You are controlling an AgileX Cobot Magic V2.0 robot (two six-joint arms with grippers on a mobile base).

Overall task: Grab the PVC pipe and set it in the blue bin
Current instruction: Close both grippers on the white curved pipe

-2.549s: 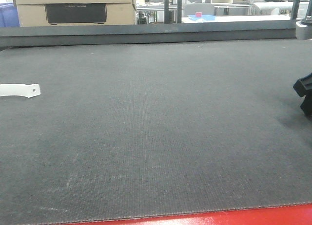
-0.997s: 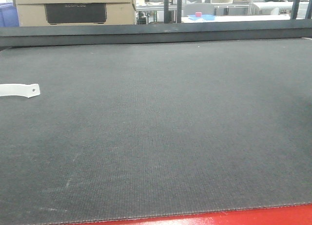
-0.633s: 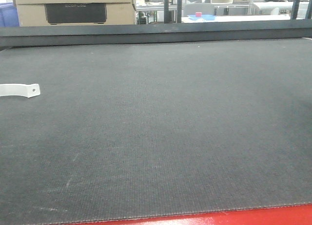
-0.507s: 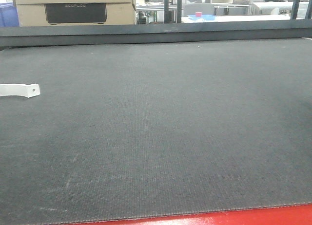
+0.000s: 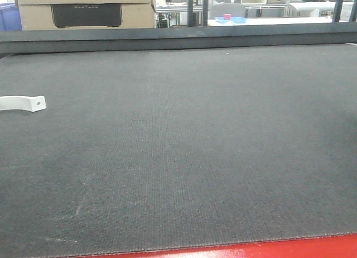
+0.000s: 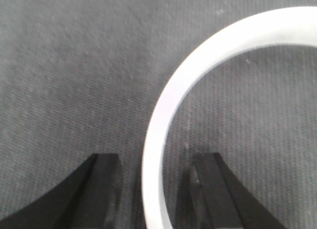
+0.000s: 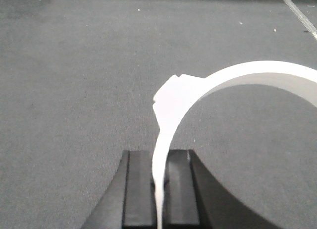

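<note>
Work surface is a dark grey woven mat [image 5: 184, 146] that fills most of the front view, with faint pale scuffs near the front-left. A red edge [image 5: 268, 248] runs along the near side and a dark rail [image 5: 178, 37] across the far side. Behind the rail on the left are two stacked cardboard boxes [image 5: 83, 6]; the lower one has a black panel [image 5: 86, 15]. To their right are dark posts [image 5: 191, 6], then a white table [image 5: 262, 20] with a blue tray [image 5: 234, 19] and a small red block [image 5: 227, 16]. The far room is bright and washed out. Both wrist views show the same mat weave.
</note>
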